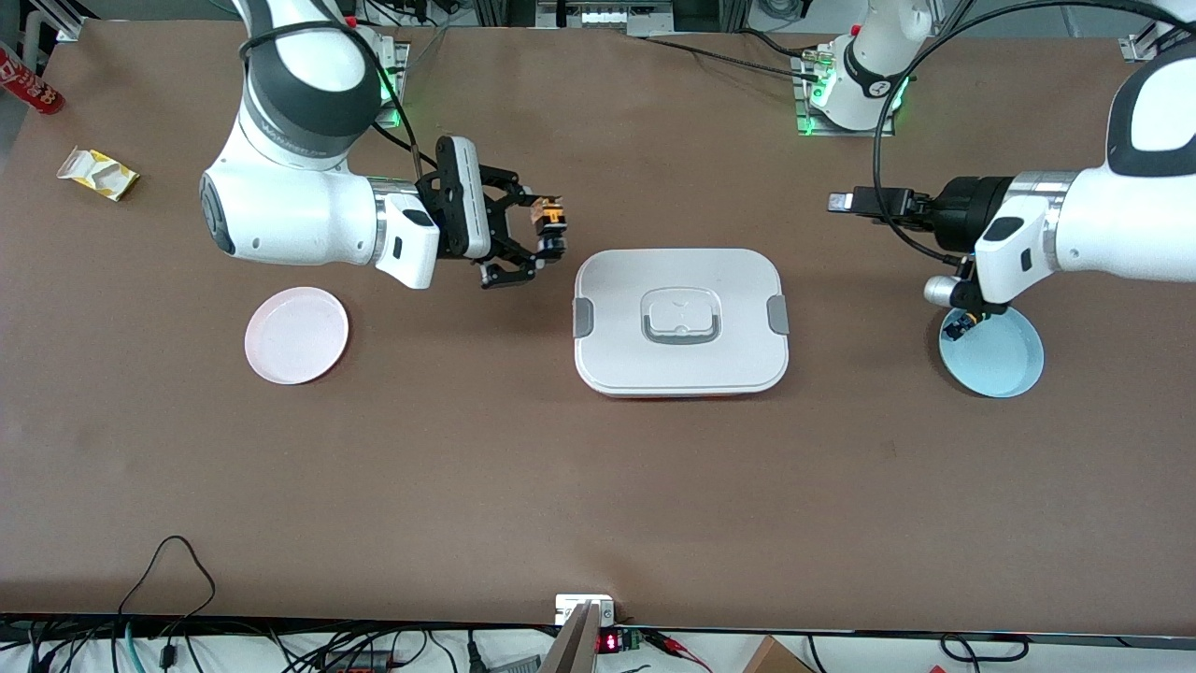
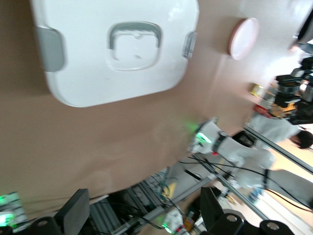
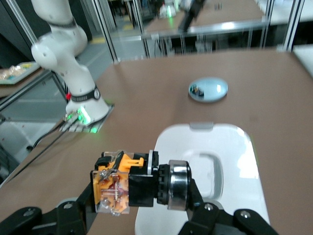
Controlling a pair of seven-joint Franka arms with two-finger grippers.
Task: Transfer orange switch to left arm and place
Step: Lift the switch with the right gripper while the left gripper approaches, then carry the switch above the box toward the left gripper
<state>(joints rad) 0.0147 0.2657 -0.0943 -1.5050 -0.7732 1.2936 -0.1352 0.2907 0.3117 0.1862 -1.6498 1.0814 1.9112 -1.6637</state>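
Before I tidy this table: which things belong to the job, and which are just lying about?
Job:
orange switch, held in the right tool
box
left tool, waiting

Lying about:
pink plate
blue plate with a small switch
yellow packet
red can

Smooth white plastic box (image 1: 680, 321) on matt brown table (image 1: 467, 486).

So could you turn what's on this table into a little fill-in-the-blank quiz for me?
1. The right gripper is shut on the ____ switch.
2. The white box has its lid ____.
3. The left gripper hangs open, holding ____.
4. The small dark part lies on the ____ plate.

Missing words: orange; on; nothing; blue
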